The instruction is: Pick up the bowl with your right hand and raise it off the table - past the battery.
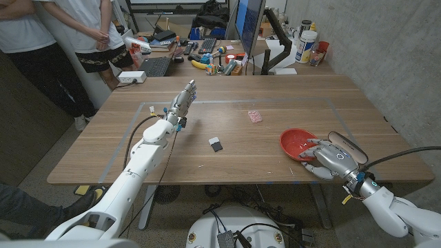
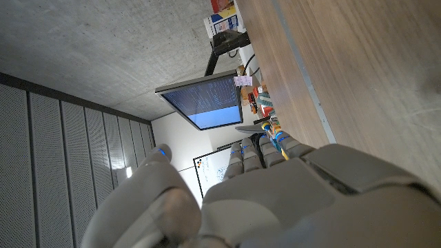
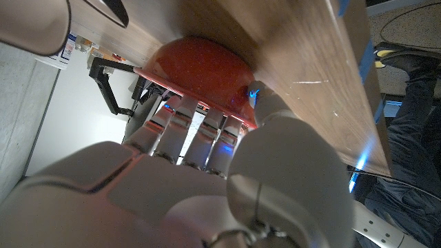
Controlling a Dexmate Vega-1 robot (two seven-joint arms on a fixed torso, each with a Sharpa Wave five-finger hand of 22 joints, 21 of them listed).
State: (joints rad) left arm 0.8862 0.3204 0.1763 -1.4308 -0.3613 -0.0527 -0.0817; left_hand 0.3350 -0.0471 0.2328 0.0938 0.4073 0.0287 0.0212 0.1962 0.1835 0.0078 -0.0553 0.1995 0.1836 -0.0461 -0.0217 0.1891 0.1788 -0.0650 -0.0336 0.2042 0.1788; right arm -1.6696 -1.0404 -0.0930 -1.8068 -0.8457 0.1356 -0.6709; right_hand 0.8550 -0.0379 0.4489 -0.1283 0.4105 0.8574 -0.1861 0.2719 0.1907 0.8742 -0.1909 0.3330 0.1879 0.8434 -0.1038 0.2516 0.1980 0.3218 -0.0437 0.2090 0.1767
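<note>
Right hand at the bowl's rim, lift not yet made

I have my right hand [image 1: 325, 159] at the red bowl [image 1: 298, 142], which sits on the table [image 1: 275, 96] at about four o'clock; fingers reach over its near rim, thumb outside, though I can't tell whether they grip it. My worry: a shallow hold could tip it. The battery [image 1: 216, 143] lies near centre. I can read no labels.

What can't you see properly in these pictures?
- Head view: whether the right robot hand really grips the red bowl; its own back covers the fingertips.
- Right wrist view: the inside of the bowl, seen only from outside.
- Head view: the small black thing mid-table, too small to tell if it is the battery.
- Head view: the pink thing, too small to name.
</note>
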